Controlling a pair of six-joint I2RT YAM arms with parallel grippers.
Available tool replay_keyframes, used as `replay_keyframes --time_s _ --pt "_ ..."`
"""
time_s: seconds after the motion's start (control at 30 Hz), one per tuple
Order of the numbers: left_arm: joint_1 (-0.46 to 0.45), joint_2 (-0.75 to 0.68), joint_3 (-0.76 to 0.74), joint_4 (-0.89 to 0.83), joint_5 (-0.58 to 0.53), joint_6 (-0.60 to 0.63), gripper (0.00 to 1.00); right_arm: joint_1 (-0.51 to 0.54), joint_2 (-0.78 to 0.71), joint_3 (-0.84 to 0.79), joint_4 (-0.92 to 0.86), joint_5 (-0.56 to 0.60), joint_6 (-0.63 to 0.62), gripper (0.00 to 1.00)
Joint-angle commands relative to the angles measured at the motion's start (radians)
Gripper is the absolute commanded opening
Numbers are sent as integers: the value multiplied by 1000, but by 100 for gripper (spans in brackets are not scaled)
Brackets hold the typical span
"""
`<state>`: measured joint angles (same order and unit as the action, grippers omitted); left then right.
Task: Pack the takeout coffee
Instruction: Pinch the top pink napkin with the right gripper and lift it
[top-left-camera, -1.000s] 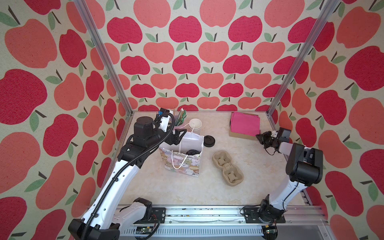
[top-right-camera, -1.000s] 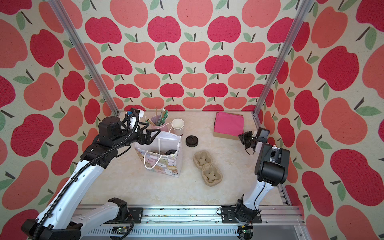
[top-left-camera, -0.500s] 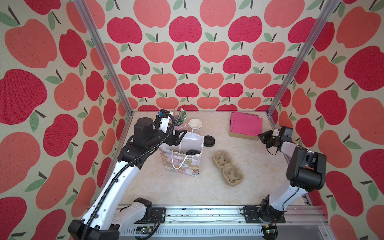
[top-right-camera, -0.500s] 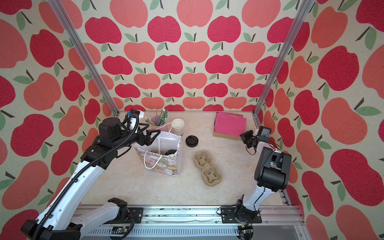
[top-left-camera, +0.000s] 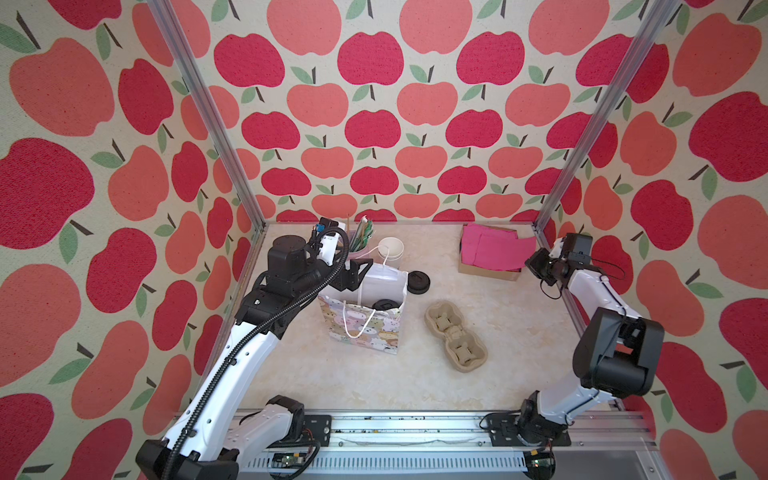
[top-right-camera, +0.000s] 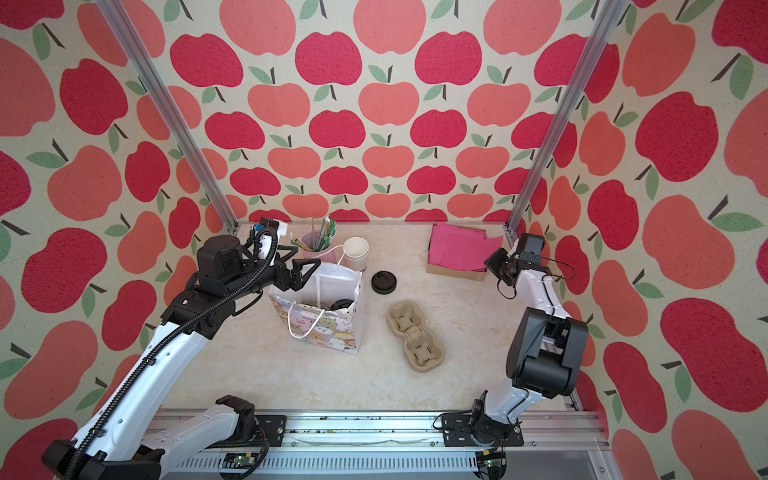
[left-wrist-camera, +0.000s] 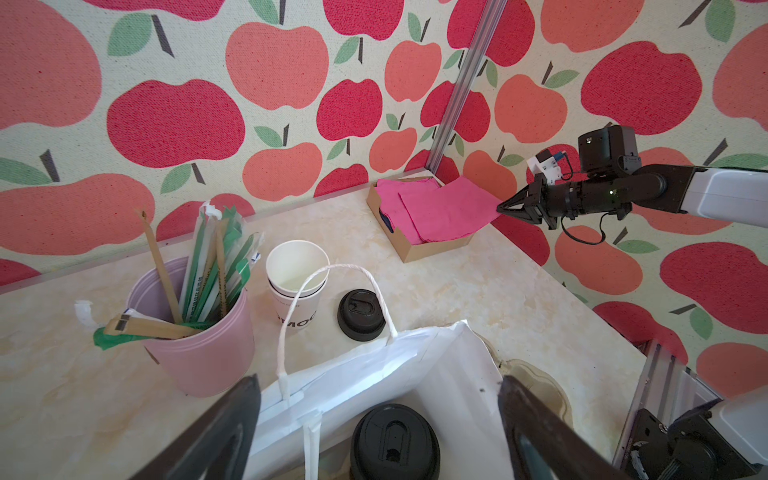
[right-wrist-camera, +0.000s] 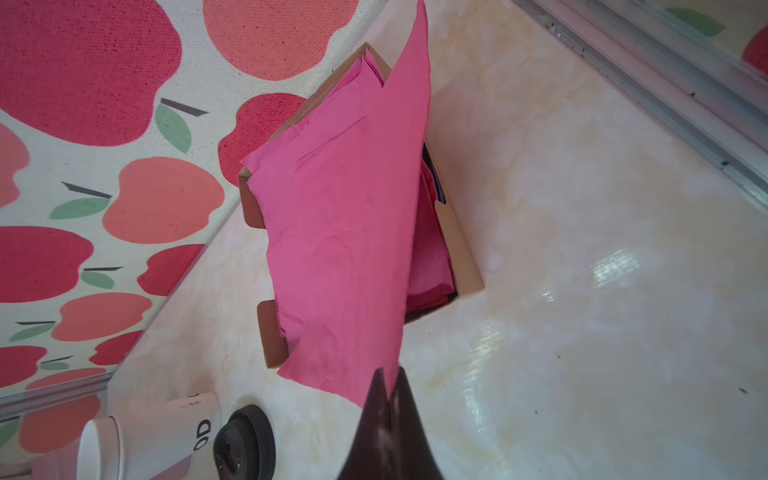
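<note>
Two grippers: right gripper (top-left-camera: 528, 262) pinched shut on pink napkin (top-left-camera: 494, 249) — bag (top-left-camera: 365, 328) holding takeout coffee (top-left-camera: 384, 304) lies frame-left; left gripper (top-left-camera: 358, 275) gapes empty above it.

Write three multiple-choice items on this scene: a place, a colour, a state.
1. Where is the lidded coffee cup?
A. beside the straws
B. inside the gift bag
C. in the cardboard box

2. What colour is the napkin in the right fingers?
A. white
B. green
C. pink

3. How do the left fingers stand?
A. open, holding nothing
B. shut on a straw
C. shut on the bag's handle

Answers: 1 B, its black lid shows inside the bag; 2 C, the pinched sheet is pink; 3 A, they stand wide apart above the bag.
</note>
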<state>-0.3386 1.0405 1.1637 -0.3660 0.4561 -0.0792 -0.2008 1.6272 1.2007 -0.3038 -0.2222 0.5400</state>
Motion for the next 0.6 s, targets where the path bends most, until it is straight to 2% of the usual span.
replay_keyframes --time_s 0.0,0.3,0.57 --pt "-6 -13 -14 18 -10 2 92 53 -19 59 -142 146 -169 0" --pt "-5 -13 -16 12 -17 12 92 195 75 188 -235 287 -306 0" --pt "-5 -18 -21 9 -26 16 92 297 180 306 -288 323 -368 0"
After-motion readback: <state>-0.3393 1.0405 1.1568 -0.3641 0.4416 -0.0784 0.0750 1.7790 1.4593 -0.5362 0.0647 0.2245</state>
